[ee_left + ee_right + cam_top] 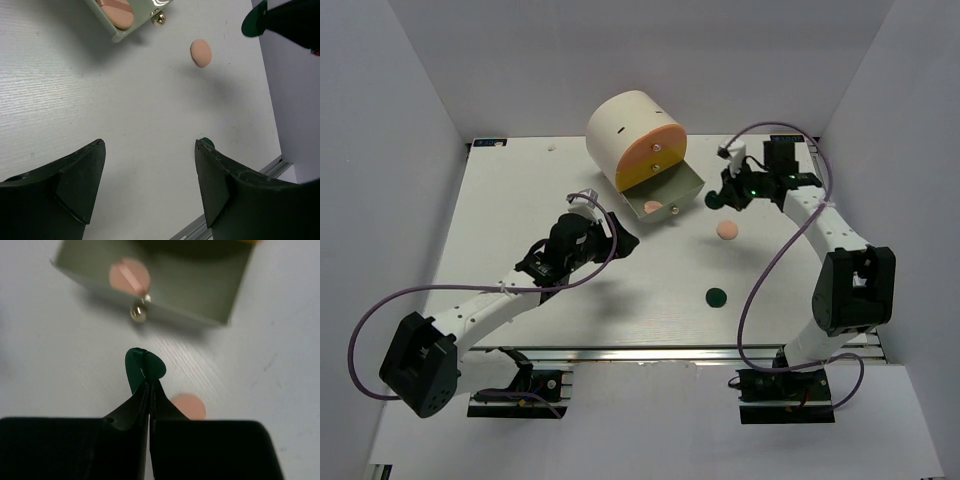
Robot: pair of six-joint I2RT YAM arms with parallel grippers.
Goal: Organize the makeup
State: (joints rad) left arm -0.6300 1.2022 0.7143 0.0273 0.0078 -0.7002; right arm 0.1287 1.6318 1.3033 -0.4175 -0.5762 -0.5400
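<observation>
My right tool (150, 386) is pressed together on a dark green disc (145, 366), pinching only its near rim, so most of the disc sticks out ahead of the tips. It hangs above the tabletop (520, 200), just in front of the open drawer (200, 310) of the cream cylinder (625, 130). One peach disc (129, 274) already lies inside that drawer.

My left tool (150, 150) has its fingers wide apart and holds nothing. It hovers near the drawer's left corner.

The grip looks shallow to me. A quick swing could let the disc pivot or slip out. If I come in low, the disc could strike the drawer's front wall or its round knob (138, 313).

A loose peach disc (728, 231) lies just beside my right tool. A second dark green disc (717, 296) sits nearer the arm bases. Dropping the held disc could scatter either.

Bare tabletop lies between both arms. The right side wall stands close behind my right arm.
</observation>
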